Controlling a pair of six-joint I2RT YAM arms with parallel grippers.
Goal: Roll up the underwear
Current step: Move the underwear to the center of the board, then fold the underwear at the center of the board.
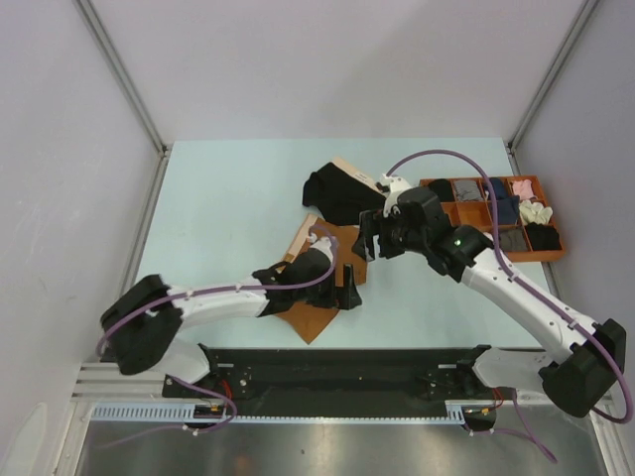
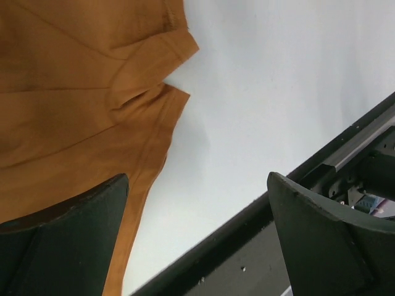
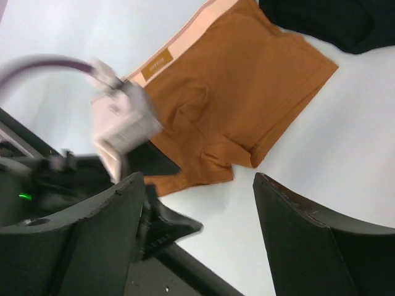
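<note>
The rust-brown underwear [image 1: 313, 317] lies flat on the table, its pale waistband toward the far left. It also shows in the left wrist view [image 2: 68, 92] and the right wrist view [image 3: 241, 92]. The black underwear [image 1: 337, 193] lies crumpled just beyond it and shows at the top right of the right wrist view [image 3: 327, 21]. My left gripper [image 1: 349, 288] is open and empty over the brown underwear's near leg hem [image 2: 197, 179]. My right gripper [image 1: 369, 243] is open and empty above the brown underwear's right edge [image 3: 197, 176]. A navy item [image 1: 501, 208] sits in the tray.
An orange compartment tray [image 1: 516, 258] with several rolled garments stands at the right of the table. The black rail [image 2: 247, 246] at the table's near edge lies close below my left gripper. My left arm's wrist [image 3: 123, 123] crosses the right wrist view.
</note>
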